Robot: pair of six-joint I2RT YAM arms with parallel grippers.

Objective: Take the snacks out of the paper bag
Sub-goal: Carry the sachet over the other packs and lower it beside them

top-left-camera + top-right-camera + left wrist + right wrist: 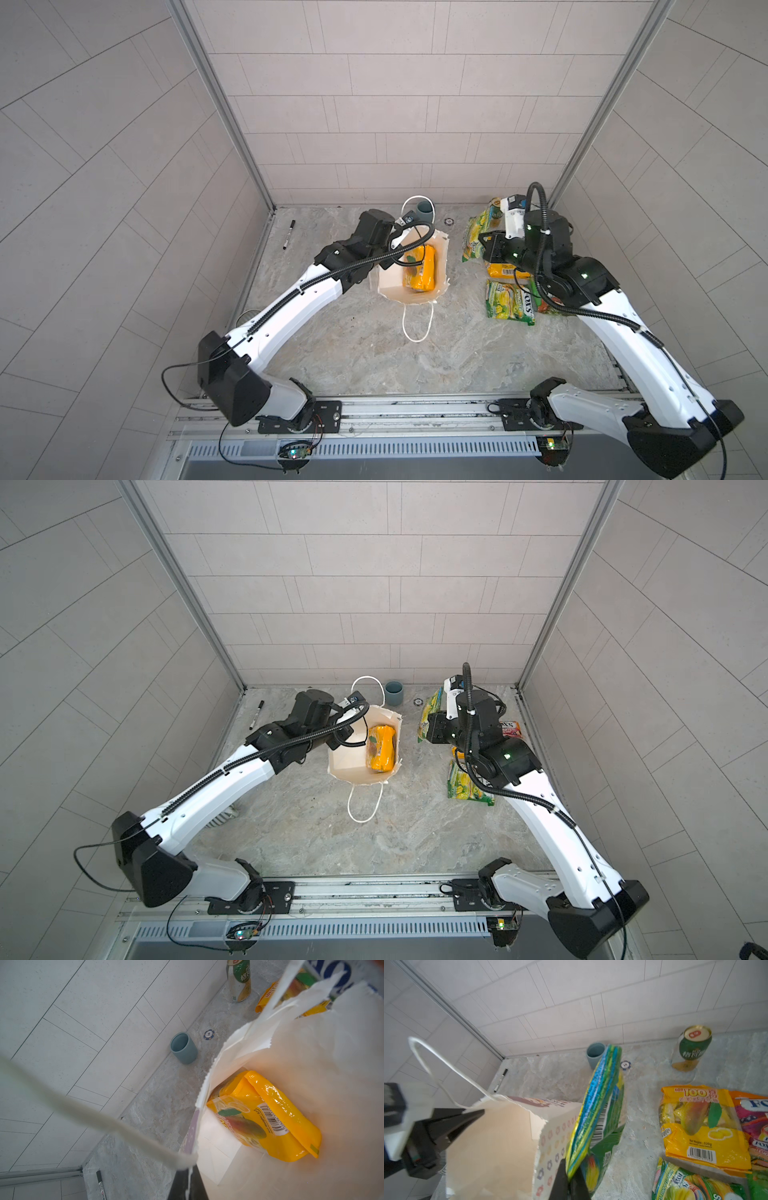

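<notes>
The white paper bag (442,266) (345,760) stands open at mid-table. One yellow-orange snack packet (419,270) (270,1115) lies inside it. My left gripper (188,1180) (480,1112) is shut on the bag's rim beside a cord handle. Just right of the bag, my right gripper (569,1178) is shut on the sealed edge of a green-yellow snack packet (602,1093) (473,237), held upright outside the bag. On the table to the right lie a yellow packet (699,1126), a pink-orange one (756,1122) and a green-yellow one (509,305).
A green-and-gold can (693,1047) stands at the back right by the wall. A blue-grey cup (394,692) and a poker chip (208,1034) sit behind the bag. A black marker (289,235) lies at the back left. Tiled walls close three sides.
</notes>
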